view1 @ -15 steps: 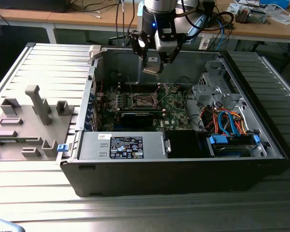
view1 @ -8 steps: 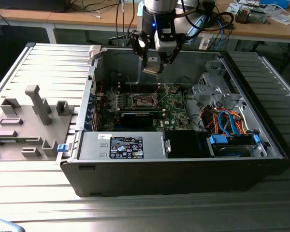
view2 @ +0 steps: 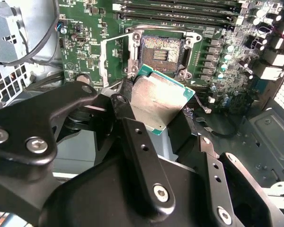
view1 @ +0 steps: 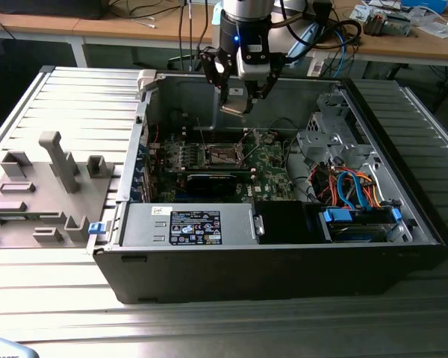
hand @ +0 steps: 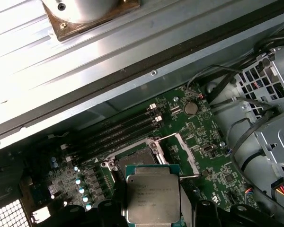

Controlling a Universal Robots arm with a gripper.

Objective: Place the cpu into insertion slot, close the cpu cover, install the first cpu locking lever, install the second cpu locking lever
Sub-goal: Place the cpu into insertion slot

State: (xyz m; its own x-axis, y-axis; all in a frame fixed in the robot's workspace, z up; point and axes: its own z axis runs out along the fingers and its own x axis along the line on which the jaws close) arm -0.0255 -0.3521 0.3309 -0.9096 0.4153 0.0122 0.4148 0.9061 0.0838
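Black two-finger gripper (view2: 154,116) has its jaws clamped on the cpu (view2: 163,97), the small flat square chip with the dull silver-grey metal top, pinched by two opposite edges so it sits right between them. It hangs above the insertion slot (view2: 161,51), that small dark square socket with the silvery rim, clearly apart from it. The slot's bare, so nothing's seated yet. The cpu cover (hand: 188,154), a thin silvery metal window frame, looks swung open just beside the slot. My read: all four steps are left to do, meaning chip, cover and both levers.
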